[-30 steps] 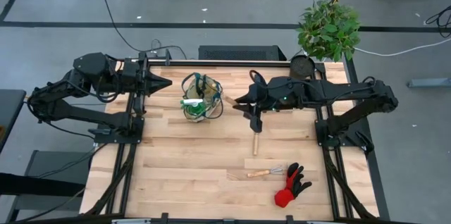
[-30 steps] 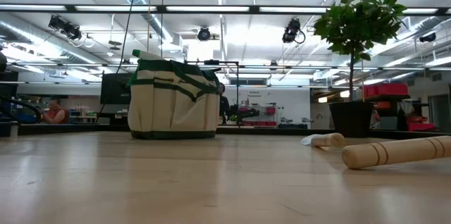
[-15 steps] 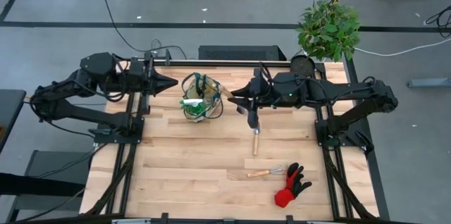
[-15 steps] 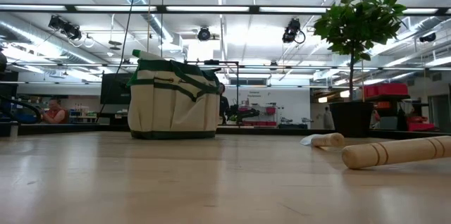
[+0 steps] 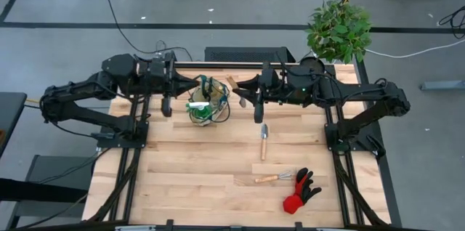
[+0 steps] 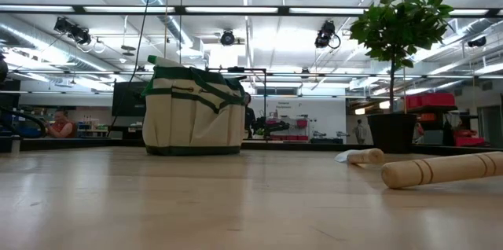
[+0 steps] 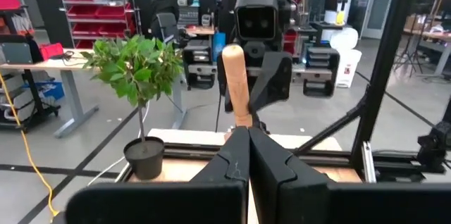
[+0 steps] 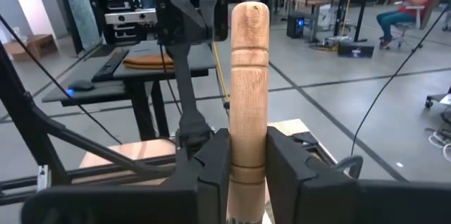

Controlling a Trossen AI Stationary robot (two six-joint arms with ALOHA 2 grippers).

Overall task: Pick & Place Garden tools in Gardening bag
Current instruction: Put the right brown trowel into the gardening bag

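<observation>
Two grippers face each other over the far half of the table; we list the scene from the near edge outward.

- Nearest lies a red-and-black work glove (image 5: 300,190), flat on the pale wooden table (image 5: 182,180).
- Just beside the glove, towards the left arm's side, rests a small metal hand rake with a wooden handle (image 5: 273,178).
- Farther in, near the table's middle, a metal trowel with a round wooden handle (image 5: 264,141) lies alone, apart from both grippers.
- Beyond it stands the round tan fabric gardening bag with green trim (image 5: 207,101), upright, with green items showing inside; we cannot tell which tools they are.
- The left gripper (image 7: 246,143) hovers at the bag's far rim on the left arm's side, its fingers pressed together on nothing.
- The right gripper (image 8: 248,150) hovers on the bag's other side, its fingers pinching a light turned-wood tool handle (image 8: 249,69), which juts past the fingertips towards the left gripper. The tool's metal working end shows just below the fingers.
- Farthest, at the table's far corner on the right arm's side, stands a leafy green plant (image 5: 338,29) in a dark round pot (image 5: 312,65).
</observation>
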